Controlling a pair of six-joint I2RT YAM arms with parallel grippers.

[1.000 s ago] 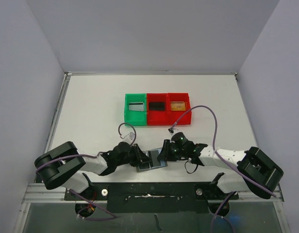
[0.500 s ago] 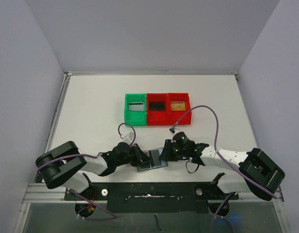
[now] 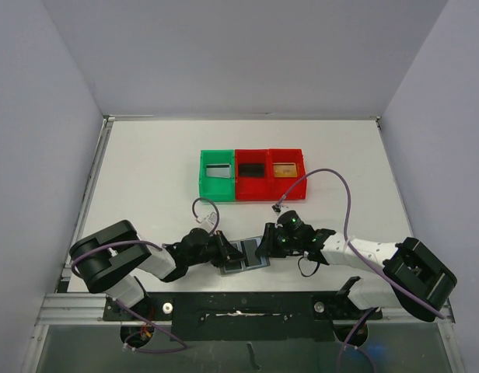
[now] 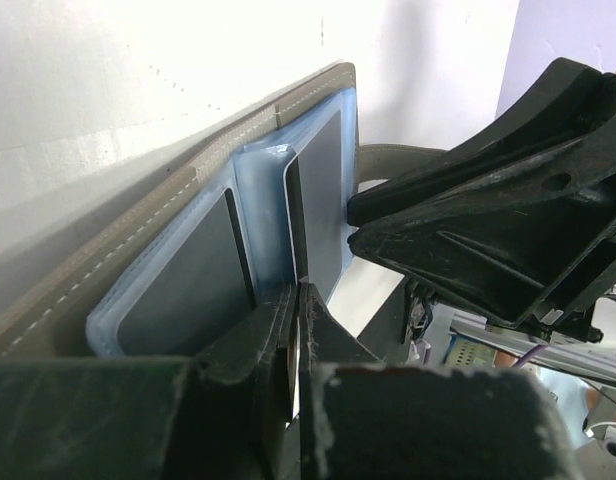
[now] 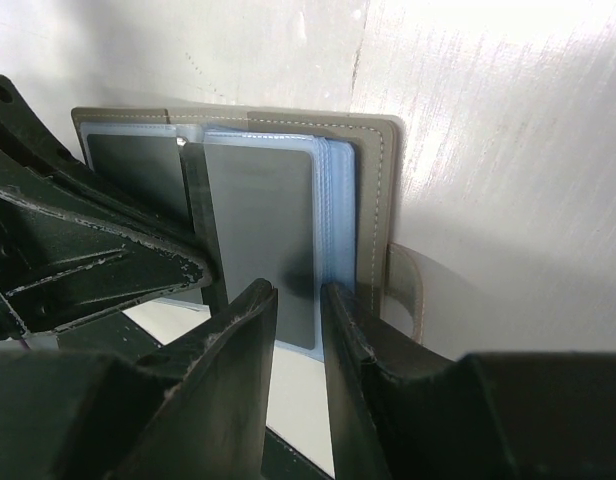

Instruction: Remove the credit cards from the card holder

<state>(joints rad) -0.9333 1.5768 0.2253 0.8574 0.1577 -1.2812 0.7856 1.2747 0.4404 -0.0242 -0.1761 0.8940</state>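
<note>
The card holder lies open at the near table edge between both grippers, its grey stitched outside under bluish pockets. Dark grey credit cards sit in the pockets. One dark card lies in the right page's pocket, its edge sticking out at the middle fold. My left gripper is shut on its near end, and in the top view the left gripper sits at the holder's left side. My right gripper stands slightly open over the right page's near edge, beside the tab. The right gripper is at the holder's right.
A green bin and two red bins stand in a row mid-table, each with a card inside. The white table ends at a metal rail just below the holder. Purple cables loop above both wrists.
My left jaws have closed on the card at the middle fold. The left arm's elbow shifted slightly right. The right gripper and the holder stayed put.
</note>
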